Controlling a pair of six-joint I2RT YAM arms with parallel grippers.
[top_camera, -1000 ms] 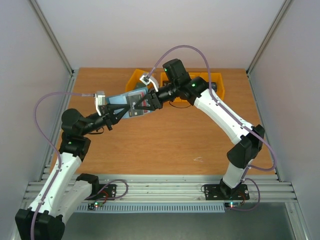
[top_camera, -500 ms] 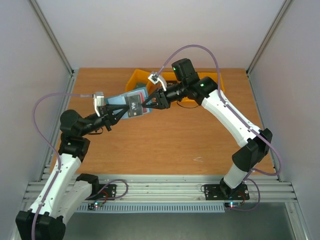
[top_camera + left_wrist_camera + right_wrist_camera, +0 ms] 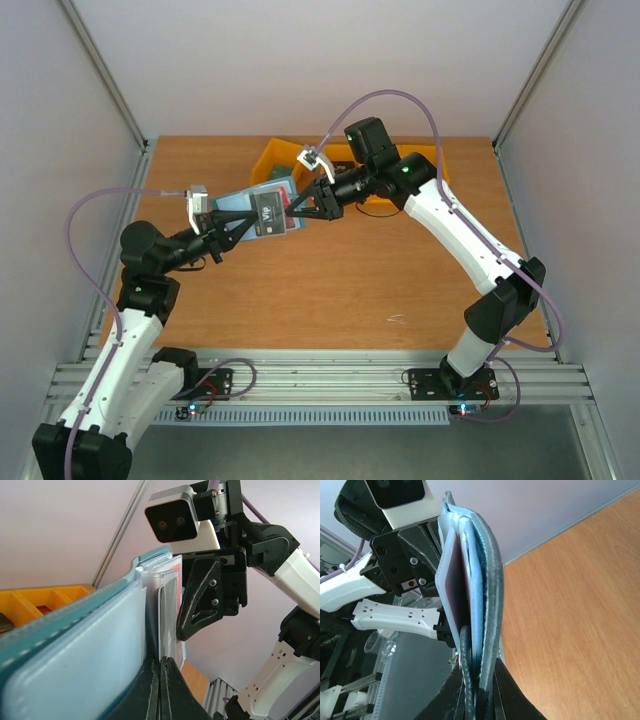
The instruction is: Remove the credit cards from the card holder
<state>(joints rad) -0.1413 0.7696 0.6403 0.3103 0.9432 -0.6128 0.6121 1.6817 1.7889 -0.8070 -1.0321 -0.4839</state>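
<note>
The slate-blue card holder hangs in the air above the back of the table, held between both grippers. My left gripper is shut on a thin inner leaf of it, and the pale blue pocket lies just left of the fingers. My right gripper is shut on the holder's opposite edge, cover and pocket pinched together. A dark credit card shows on the holder's face. In the right wrist view a dark red card sits in its sleeve. A red card peeks out behind the dark one.
Yellow plastic bins stand at the back of the wooden table, right behind the held holder, and a second bin is behind the right arm. Grey walls close in both sides.
The right gripper's jaws have closed on the holder's edge. The right arm drew back a little to the right, and the holder turned slightly between the grippers.
</note>
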